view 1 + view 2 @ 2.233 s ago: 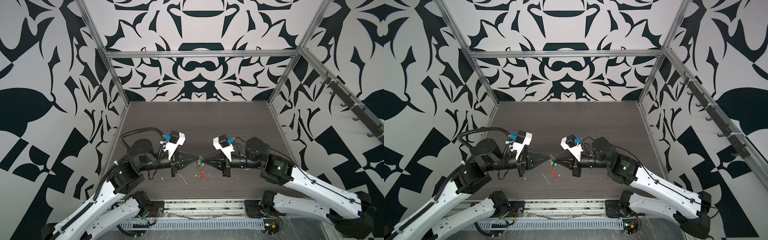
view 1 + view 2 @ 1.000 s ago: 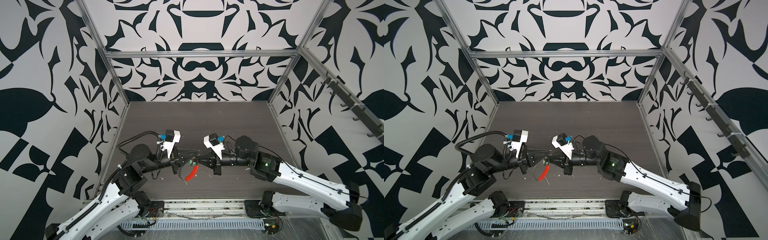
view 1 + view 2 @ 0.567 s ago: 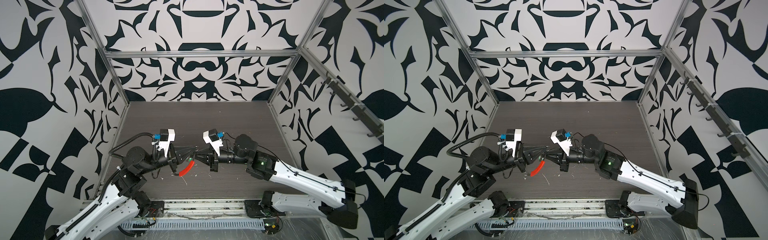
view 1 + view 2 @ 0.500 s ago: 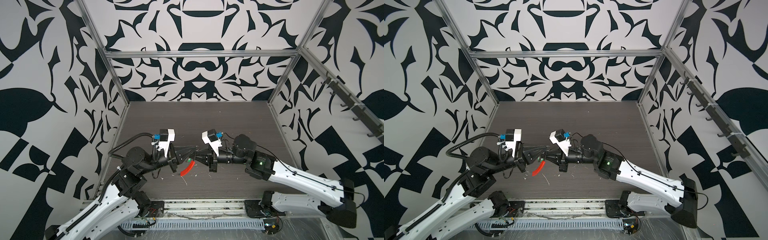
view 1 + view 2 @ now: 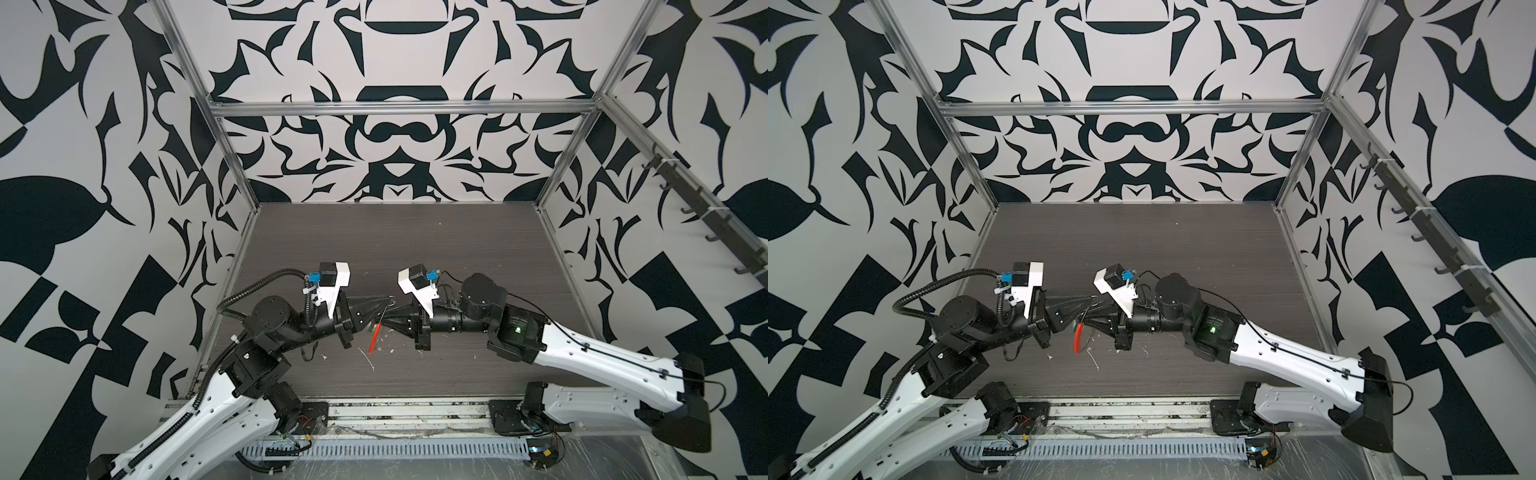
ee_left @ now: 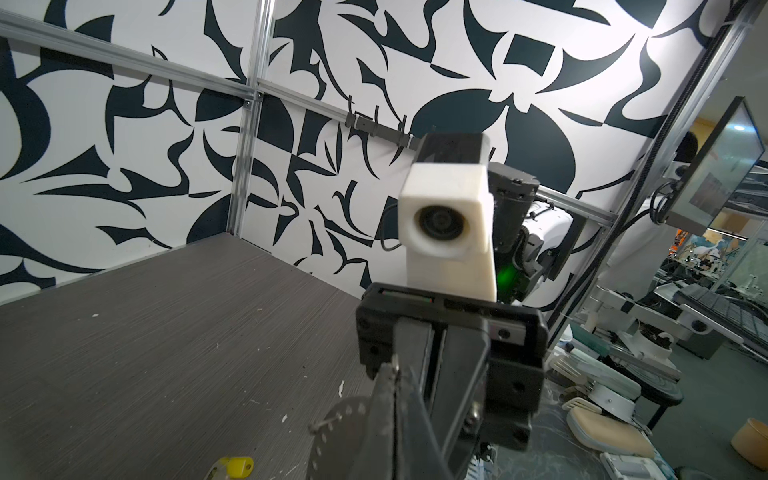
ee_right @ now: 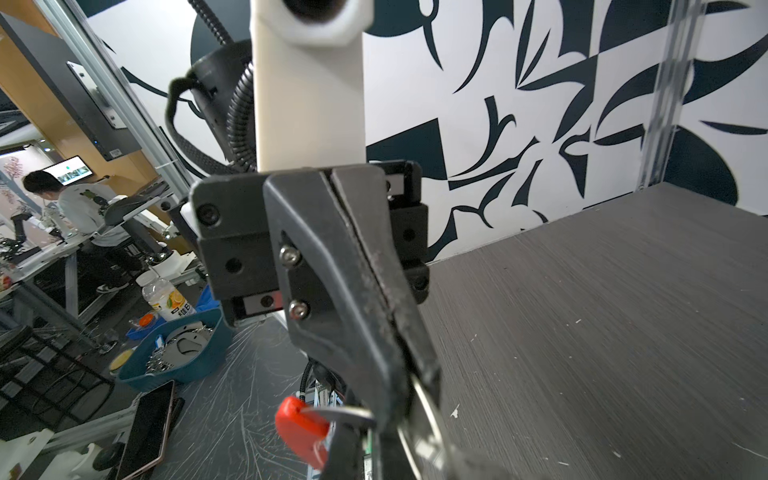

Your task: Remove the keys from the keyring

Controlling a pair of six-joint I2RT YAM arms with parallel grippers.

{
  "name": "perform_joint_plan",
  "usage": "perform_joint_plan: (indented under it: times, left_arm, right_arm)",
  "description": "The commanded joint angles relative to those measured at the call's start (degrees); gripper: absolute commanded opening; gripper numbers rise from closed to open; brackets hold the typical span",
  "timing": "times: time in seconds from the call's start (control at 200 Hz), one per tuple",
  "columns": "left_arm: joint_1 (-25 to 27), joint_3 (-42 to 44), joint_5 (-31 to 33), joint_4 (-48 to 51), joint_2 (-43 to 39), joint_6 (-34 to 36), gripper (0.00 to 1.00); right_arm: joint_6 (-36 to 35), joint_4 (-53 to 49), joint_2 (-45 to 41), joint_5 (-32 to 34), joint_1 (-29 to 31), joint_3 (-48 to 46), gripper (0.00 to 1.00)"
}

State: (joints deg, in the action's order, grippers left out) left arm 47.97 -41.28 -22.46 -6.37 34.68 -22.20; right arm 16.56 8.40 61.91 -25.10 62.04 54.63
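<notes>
This was a robotics lab. A test cell of black-and-white patterned wall panels [image 5: 395, 145] on silver aluminium frame bars [image 5: 399, 109] enclosed a dark grey wood-grain desk [image 5: 415, 232]. A white-and-black left robot arm [image 5: 199, 419] and a matching right robot arm [image 5: 602, 365] stood on a metal rail [image 5: 407, 415] at the desk's front edge. Past the open side, the wrist views showed a wall-mounted flat monitor [image 6: 719, 166], a person in a pale top [image 7: 83, 208] seated at a workstation, and a blue plastic bin [image 7: 195, 370] of metal parts.
</notes>
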Motion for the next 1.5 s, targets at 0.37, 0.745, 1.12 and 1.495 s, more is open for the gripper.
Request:
perform_joint_plan:
  times: [0.37,0.745,1.12,1.495]
  left_arm:
    - [0.19,1.01,5.25,3.91,-4.65,1.19,0.0]
    - [0.2,2.98,7.46,4.12,-3.31,0.31,0.0]
    - [0.2,3.44,9.79,4.66,-4.37,-0.14,0.0]
    - [0.2,3.8,11.02,5.71,-5.63,-0.24,0.0]
  right_arm:
    - [0.28,-5.18,-4.89,7.0,0.26,-6.47,0.0]
    - [-1.26,-6.16,-7.9,13.26,0.26,-7.59,0.0]
    - [-3.34,-10.3,-14.82,29.2,0.27,-8.05,0.0]
    - [6.34,-12.86,-1.19,13.86,-13.96,-7.87,0.0]
